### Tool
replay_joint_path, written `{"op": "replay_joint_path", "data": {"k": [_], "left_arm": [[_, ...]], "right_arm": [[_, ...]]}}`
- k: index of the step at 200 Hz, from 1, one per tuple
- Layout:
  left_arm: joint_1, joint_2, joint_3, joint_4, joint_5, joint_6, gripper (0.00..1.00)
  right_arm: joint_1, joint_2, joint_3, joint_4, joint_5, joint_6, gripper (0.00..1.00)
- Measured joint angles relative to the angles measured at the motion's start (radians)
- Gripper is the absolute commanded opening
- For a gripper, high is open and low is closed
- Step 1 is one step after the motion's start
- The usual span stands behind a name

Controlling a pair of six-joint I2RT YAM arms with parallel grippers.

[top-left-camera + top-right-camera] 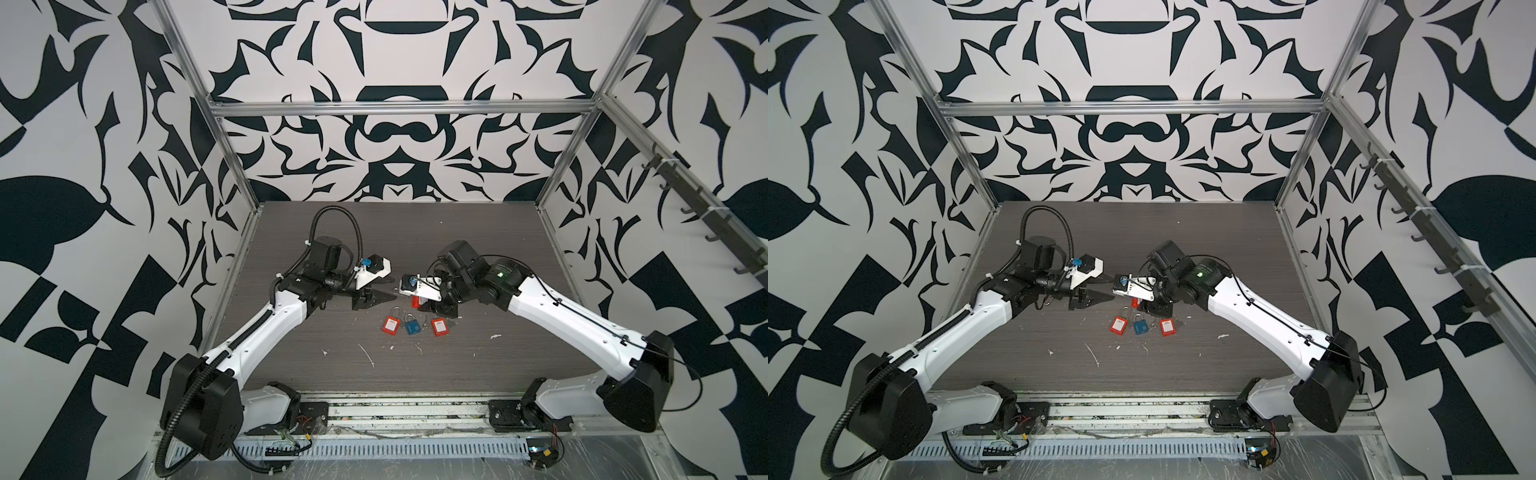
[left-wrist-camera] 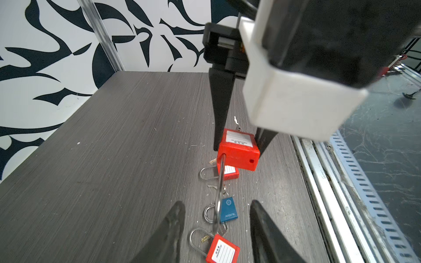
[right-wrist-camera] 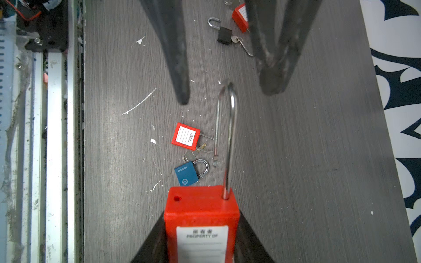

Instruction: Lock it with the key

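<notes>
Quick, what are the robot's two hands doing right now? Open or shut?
Left hand: open, around the shackle, not gripping it.
Right hand: shut on the red padlock.

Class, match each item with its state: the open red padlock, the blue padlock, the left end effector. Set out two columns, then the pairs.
Column one:
1. open red padlock
2. blue padlock
3. left end effector

Column two:
A. open, gripping nothing
B. clamped in the right end effector
C. lying on the table

Pairs: 1-B, 2-C, 3-A
</notes>
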Motion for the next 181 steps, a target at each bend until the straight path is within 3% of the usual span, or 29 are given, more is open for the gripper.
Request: {"op": "replay_joint_path", "data": {"k": [52, 98, 129, 149, 181], "left_arm": [[-0.037, 0.049, 0.018, -0.045, -0.019, 0.053, 0.29], [-0.051, 0.060, 0.030, -0.072, -0.023, 0.064, 0.04], [-0.054, 0.066, 0.038, -0.087, -0.006, 0.070, 0.00], [-0.055, 0.080, 0.045, -0.097, 0.015, 0.068, 0.00], [-0.063, 0.085, 0.044, -0.098, 0.035, 0.041, 0.00]], "right_arm": [[0.000, -0.022, -0.010, -0.006, -0.008, -0.014, 0.20], [0.000, -0.022, -0.013, -0.007, -0.017, -0.013, 0.20], [-0.001, -0.022, -0.013, -0.011, -0.018, -0.014, 0.21], [-0.001, -0.023, -0.013, -0.021, -0.019, -0.014, 0.32], [-0.002, -0.023, -0.013, -0.043, -0.040, -0.019, 0.58]]}}
